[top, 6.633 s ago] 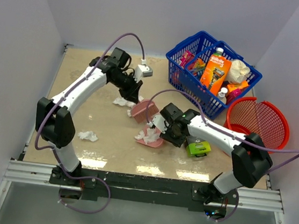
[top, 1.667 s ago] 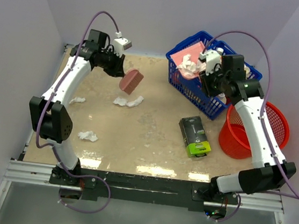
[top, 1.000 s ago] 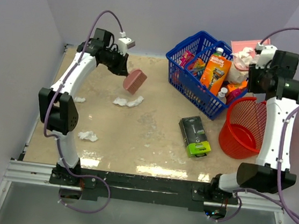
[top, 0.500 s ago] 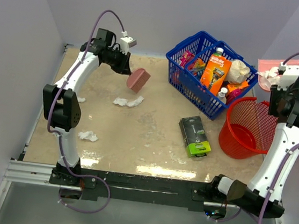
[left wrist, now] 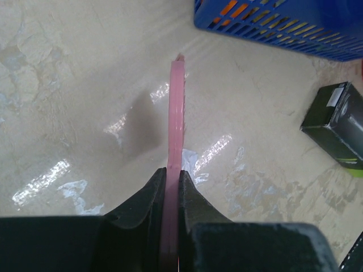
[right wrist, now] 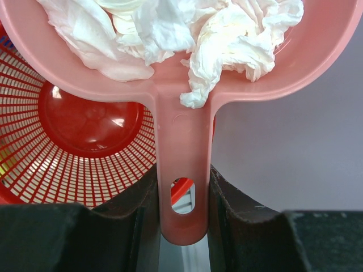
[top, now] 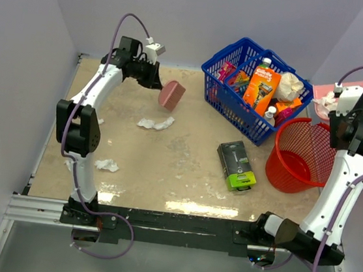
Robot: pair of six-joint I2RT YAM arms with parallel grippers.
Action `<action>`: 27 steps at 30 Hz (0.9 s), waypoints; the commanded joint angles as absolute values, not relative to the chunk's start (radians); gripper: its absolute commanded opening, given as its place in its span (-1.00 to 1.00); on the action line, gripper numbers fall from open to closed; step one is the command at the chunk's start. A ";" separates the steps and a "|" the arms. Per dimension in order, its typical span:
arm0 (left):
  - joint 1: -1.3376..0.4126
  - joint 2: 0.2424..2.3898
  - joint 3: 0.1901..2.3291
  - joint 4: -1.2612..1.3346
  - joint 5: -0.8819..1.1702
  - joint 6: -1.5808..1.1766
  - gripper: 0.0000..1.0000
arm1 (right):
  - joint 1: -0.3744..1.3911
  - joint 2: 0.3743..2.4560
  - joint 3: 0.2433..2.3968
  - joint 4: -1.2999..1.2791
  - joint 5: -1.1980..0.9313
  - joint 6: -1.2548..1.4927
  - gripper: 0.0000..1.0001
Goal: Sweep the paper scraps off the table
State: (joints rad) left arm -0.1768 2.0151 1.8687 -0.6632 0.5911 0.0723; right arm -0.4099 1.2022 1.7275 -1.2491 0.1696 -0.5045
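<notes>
Right now the right end effector (right wrist: 181, 190) is clamping the pink dustpan (right wrist: 182, 141) by its handle, holding a heap of paper scraps (right wrist: 170, 28) just above the red basket (right wrist: 68, 170), which looks empty. Tipping should come next. Well away from that basket, the left end effector (left wrist: 172, 184) is pinching a pink brush (left wrist: 177, 113) over the bench (top: 165, 167), where loose scraps (top: 155, 124) are lying. Beside the red one, a blue basket (top: 233, 112) is carrying packaged goods.

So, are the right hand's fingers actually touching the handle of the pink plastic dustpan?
Touching. The right wrist view shows the right hand with both fingers pressed against the sides of the pink plastic dustpan handle, with no gap.
</notes>
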 commanded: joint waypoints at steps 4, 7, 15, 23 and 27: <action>-0.170 1.947 1.775 -0.526 0.641 -0.100 -1.00 | -0.416 1.209 1.789 -1.317 0.264 -0.574 -1.00; -0.169 2.018 1.899 -0.619 0.618 -0.098 -1.00 | -0.416 1.197 1.795 -1.360 0.324 -0.615 -1.00; -0.170 2.137 2.106 -0.821 0.578 0.049 -1.00 | -0.416 1.071 1.773 -1.416 0.484 -0.825 -1.00; -0.178 2.152 2.135 -0.816 0.555 0.052 -1.00 | -0.417 0.951 1.711 -1.420 0.540 -0.994 -1.00; -0.199 2.143 2.143 -0.811 0.549 0.064 -1.00 | -0.416 0.937 1.687 -1.411 0.564 -1.075 -1.00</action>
State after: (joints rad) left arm -0.1795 2.1597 2.0842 -0.8139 0.5499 0.0456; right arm -0.4129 0.9257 1.7088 -1.3563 0.5137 -0.9558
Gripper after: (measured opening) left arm 0.140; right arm 0.334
